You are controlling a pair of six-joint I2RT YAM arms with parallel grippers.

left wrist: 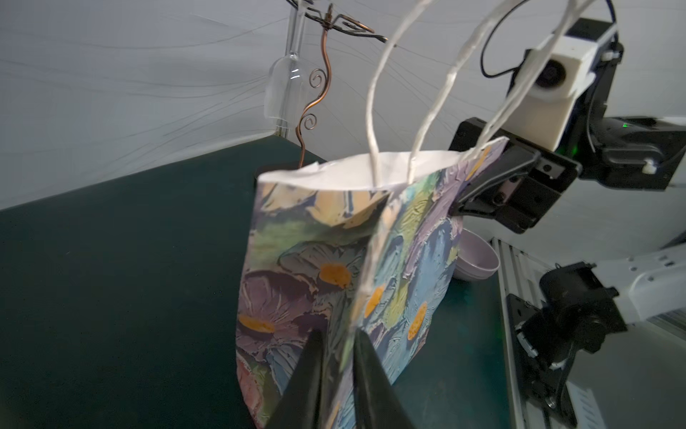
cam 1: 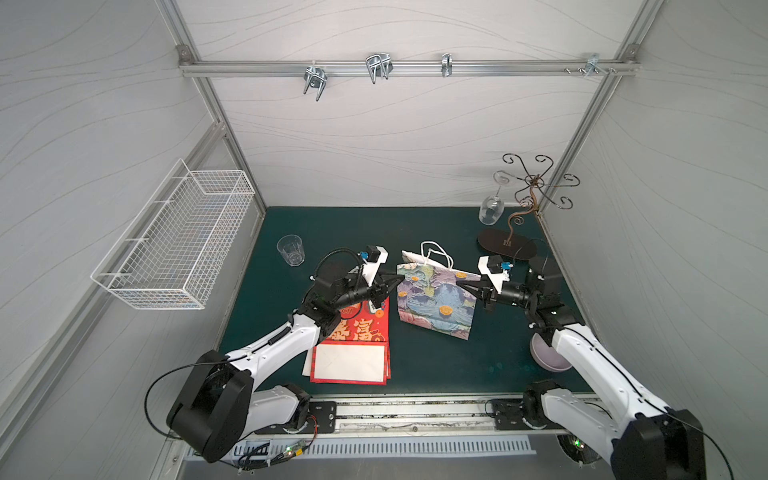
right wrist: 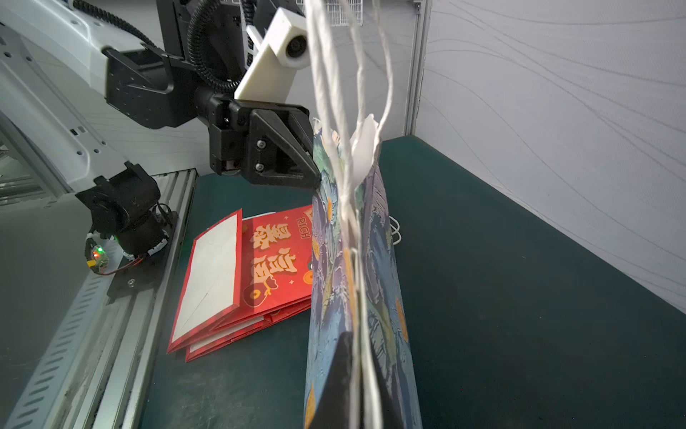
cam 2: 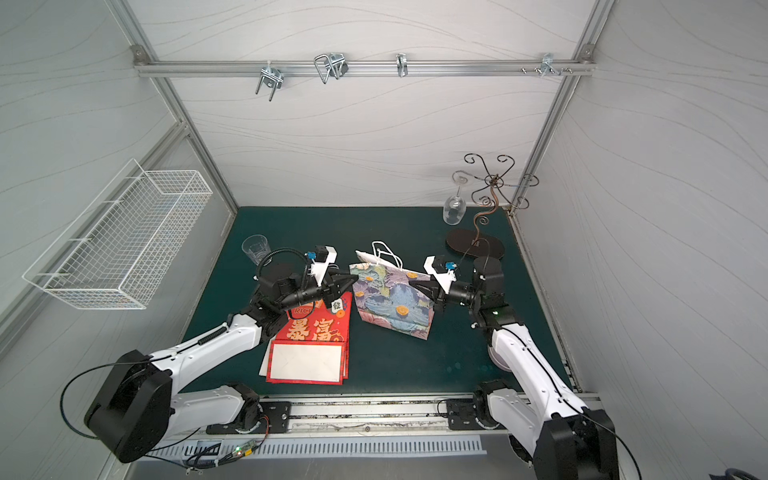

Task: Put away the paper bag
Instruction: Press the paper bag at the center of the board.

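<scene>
Standing upright near the middle of the green mat (cam 1: 415,365), the floral paper bag (cam 1: 436,299) sits between the two grippers, its mouth open and its white twisted handles (cam 1: 436,253) rising above the rim. Whether its base bears fully on the mat is not clear.

The left gripper (cam 1: 395,282) meets the bag's left side edge near the top. In the left wrist view its two dark fingers (left wrist: 312,371) stand slightly parted, with the bag's creased side fold (left wrist: 356,304) running down into the gap between them; they straddle the paper and do not clearly press it.

The right gripper (cam 1: 459,283) is at the opposite side edge, also close to the rim. Seen from the left wrist, its fingers (left wrist: 482,178) are closed tight on the upper corner of the bag (left wrist: 334,260), pinching the paper flat there.

Both arms reach forward from their bases at the near edge and bend inward, so the grippers point at each other across the bag in both top views, roughly level with its top. The left forearm passes over a stack of flat folded red paper bags (cam 1: 353,332) lying on the mat just beside the floral bag.
</scene>
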